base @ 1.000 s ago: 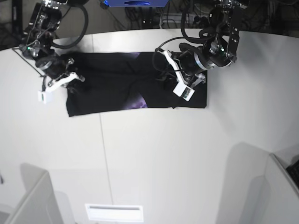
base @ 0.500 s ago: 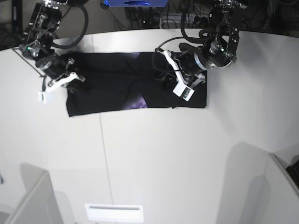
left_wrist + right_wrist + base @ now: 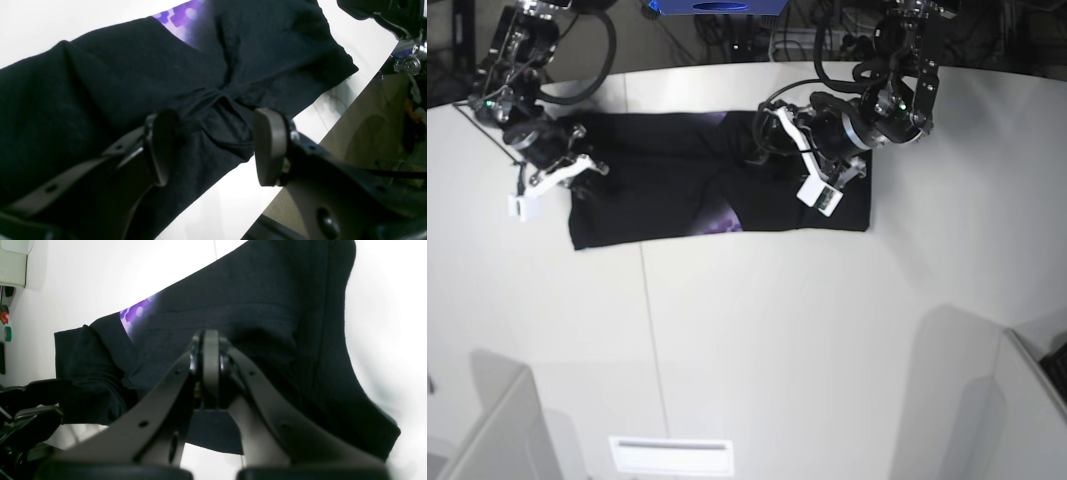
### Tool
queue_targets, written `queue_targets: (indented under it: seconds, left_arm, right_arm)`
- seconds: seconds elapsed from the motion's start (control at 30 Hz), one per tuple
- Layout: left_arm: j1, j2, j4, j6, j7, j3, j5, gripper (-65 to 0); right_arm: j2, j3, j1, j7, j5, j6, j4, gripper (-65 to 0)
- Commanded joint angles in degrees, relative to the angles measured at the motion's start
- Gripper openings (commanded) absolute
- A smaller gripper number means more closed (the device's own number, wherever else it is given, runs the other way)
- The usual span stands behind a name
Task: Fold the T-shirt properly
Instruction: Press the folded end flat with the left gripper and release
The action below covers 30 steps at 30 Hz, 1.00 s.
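Lying flat on the white table (image 3: 757, 340), the black T-shirt (image 3: 677, 190) forms a long band stretched between the two arms, with a patch of purple print (image 3: 724, 220) showing near its middle along the near edge.

The left gripper (image 3: 213, 150) hovers low over its end of the band with its jaws apart. Its two dark pads (image 3: 268, 150) stand well clear of each other, and a bunched ridge of black cloth runs in the gap between them; whether either pad touches the cloth cannot be told from the left wrist view. Beyond the fingertips the shirt lies creased, and the purple print (image 3: 181, 20) sits at the far side of the cloth from this gripper. Past the jaw on one side, the table edge (image 3: 333, 110) falls away just beside the shirt's corner.

The right gripper (image 3: 210, 350) has its fingertips pressed together, and in the right wrist view the tips meet right at a fold of the black T-shirt (image 3: 267, 300); the cloth lies against and behind them, but whether fabric is actually pinched between them cannot be told. A strip of purple print (image 3: 135, 315) shows to one side of these tips. In the base view this gripper (image 3: 577, 170) sits at the opposite end of the band, over the cloth's edge.
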State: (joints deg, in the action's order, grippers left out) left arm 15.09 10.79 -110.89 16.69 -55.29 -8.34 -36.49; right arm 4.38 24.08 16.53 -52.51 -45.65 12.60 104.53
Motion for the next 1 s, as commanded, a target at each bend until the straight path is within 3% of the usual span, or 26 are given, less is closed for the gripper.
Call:
queue_targets:
  seconds: [0.0,0.2,0.27,0.4,0.63,0.77,0.97]
  left_arm:
    - [-0.7,-0.1,-0.8,0.5,0.8,0.0,-1.0,-29.0]
    - [-1.6,0.1,-1.3,0.5,0.8,0.1,-1.4,-29.3]
    - [-1.6,0.2,-1.4,0.5,0.8,0.1,-1.4,-32.9]
    - [-1.1,0.2,-2.7,0.5,0.8,0.0,-1.0,-65.0]
    - [0.5,1.4,-2.7,0.1,1.2,0.8,-0.8,-65.0]
    - [2.2,1.5,-2.7,-8.9,1.2,4.0,-0.8,-65.0]
    - [1.2,1.7,-1.2,-9.2,0.8,4.4,-0.8,-65.0]
  right_arm:
    - [0.4,0.3,-0.4,1.0,-0.8,0.3,0.7,-65.0]
    - [0.4,0.3,-0.4,1.0,-0.8,0.3,0.7,-65.0]
    - [0.4,0.3,-0.4,1.0,-0.8,0.3,0.7,-65.0]
    - [0.4,0.3,-0.4,1.0,-0.8,0.3,0.7,-65.0]
    - [0.4,0.3,-0.6,1.0,-0.8,0.3,0.7,-65.0]
    - [0.4,0.3,-0.7,1.0,-0.7,0.3,0.7,-65.0]
    - [0.4,0.1,-1.5,1.0,-0.7,0.3,-1.1,-65.0]
